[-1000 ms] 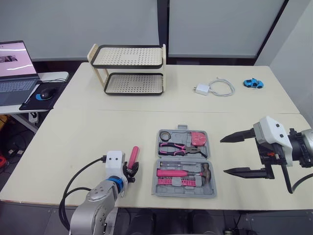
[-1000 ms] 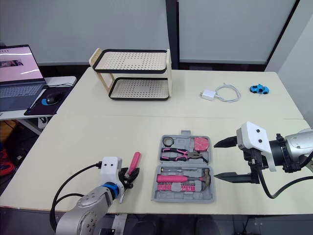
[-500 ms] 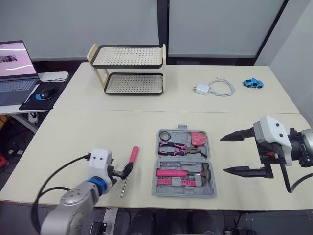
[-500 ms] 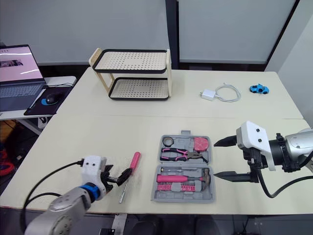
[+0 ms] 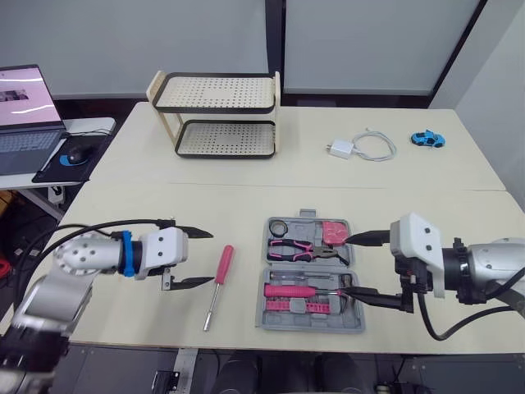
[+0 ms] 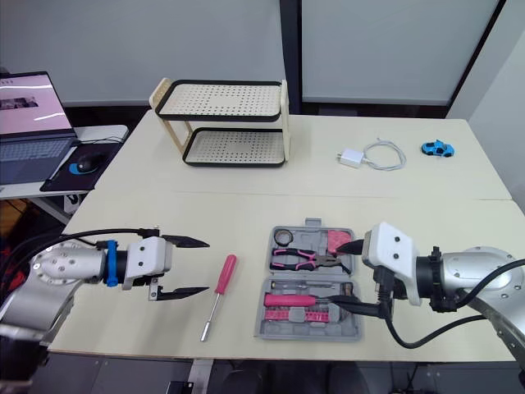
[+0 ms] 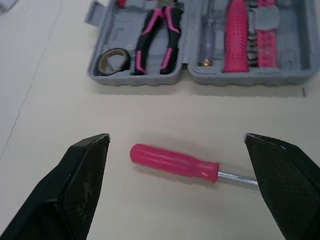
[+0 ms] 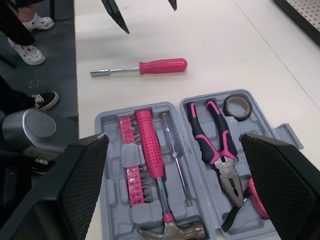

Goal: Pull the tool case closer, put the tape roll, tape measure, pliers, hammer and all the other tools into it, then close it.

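Behind right end effector (image 6: 335,279), tape measure (image 5: 330,231) partly hidden in tool case (image 5: 308,263).

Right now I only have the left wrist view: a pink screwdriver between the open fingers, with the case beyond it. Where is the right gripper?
Observer: The right gripper is open at the right edge of the case, with one fingertip near the upper half and the other near the hammer head.
Operator: Is the tape measure packed?
Observer: Yes. The pink tape measure sits in the upper half's right corner, beside the pliers.
Operator: Are any tools still outside?
Observer: The screwdriver is the one tool I see outside. Farther back are a rack, a charger and a blue toy car.
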You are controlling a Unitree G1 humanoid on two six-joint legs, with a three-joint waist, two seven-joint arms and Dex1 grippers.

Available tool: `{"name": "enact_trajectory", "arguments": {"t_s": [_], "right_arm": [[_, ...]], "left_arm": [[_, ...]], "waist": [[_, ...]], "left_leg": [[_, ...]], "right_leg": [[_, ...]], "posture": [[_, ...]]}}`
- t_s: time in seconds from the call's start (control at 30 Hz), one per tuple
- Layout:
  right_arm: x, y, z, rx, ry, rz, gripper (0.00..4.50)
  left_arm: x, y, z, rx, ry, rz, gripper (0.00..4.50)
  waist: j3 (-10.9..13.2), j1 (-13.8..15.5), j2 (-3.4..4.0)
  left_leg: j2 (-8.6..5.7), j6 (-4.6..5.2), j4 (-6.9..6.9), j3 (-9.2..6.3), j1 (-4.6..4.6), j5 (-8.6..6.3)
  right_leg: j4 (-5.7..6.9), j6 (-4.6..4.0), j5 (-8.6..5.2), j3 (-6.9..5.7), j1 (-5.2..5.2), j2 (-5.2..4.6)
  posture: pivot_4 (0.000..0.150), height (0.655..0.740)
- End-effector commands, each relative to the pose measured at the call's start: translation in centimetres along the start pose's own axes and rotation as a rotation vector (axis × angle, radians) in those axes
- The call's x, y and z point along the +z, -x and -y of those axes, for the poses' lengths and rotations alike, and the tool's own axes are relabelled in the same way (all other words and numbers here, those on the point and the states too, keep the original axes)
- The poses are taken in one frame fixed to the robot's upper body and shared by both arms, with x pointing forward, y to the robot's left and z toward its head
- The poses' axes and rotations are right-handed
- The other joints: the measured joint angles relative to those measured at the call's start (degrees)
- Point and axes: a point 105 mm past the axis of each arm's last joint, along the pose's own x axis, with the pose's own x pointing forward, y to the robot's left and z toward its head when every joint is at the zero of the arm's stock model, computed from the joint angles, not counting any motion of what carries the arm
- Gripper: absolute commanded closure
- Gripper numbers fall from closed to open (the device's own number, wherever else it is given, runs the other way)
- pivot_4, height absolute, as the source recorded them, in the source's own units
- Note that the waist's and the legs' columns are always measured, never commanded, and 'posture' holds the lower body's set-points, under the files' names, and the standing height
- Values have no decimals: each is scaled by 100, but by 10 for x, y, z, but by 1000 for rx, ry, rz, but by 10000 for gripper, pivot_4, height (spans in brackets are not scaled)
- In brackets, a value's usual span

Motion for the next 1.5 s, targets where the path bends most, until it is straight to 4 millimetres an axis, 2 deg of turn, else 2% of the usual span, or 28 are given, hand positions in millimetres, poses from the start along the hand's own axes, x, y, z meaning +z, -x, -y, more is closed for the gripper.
{"name": "enact_trajectory", "arguments": {"t_s": [0.03, 0.33, 0.57, 0.83, 0.97, 1.27, 1.37, 1.5], "right_arm": [[6, -5, -7, 7, -2, 4, 0], [6, -12, -16, 49, -70, -6, 0], [7, -17, -22, 59, -80, 0, 0], [7, -16, -26, 54, -90, -4, 0], [7, -14, -27, 51, -97, -5, 0], [8, -11, -24, 50, -104, -9, 0], [9, -10, -23, 52, -102, -5, 0], [11, -9, -23, 58, -100, 1, 0]], "left_arm": [[-10, -3, -2, -159, -248, -57, 199], [-20, -21, -14, -479, -691, -81, 199], [-22, -41, -14, -637, -857, -77, 199], [-28, -55, -5, -759, -922, -90, 199], [-36, -60, 5, -820, -933, -100, 9474], [-45, -65, 12, -853, -995, -104, 39175], [-45, -62, 9, -841, -1012, -104, 39735], [-41, -49, 4, -799, -1011, -71, 39735]], "waist": [[0, -6, -1], [3, -44, -6], [14, -134, -27], [32, -179, -61], [35, -176, -66], [33, -121, -66], [31, -120, -64], [34, -135, -69]], "left_leg": [[0, 0, 1, -1, 0, 0], [-12, 2, 10, -5, -2, 0], [-21, 4, 13, -5, -3, 1], [-22, 4, 14, -7, -3, 1], [-23, 4, 15, -7, -2, 1], [-25, 5, 25, -2, 10, 1], [-26, 6, 26, 0, 15, 2], [-25, 6, 26, -1, 15, 3]], "right_leg": [[1, 0, 0, -1, 0, 0], [9, 4, 2, -9, 0, 8], [17, 7, 3, -18, 1, 15], [23, 8, 2, -20, -1, 24], [26, 8, 3, -18, -1, 25], [67, 21, -4, -14, 2, 12], [79, 22, -5, -12, 3, 12], [88, 23, -5, -11, -2, 13]], "posture": [[1500, 7400], [1500, 7400], [1500, 7400], [1500, 7400], [1500, 7400], [1500, 7400], [1500, 7400], [1500, 7400]]}}
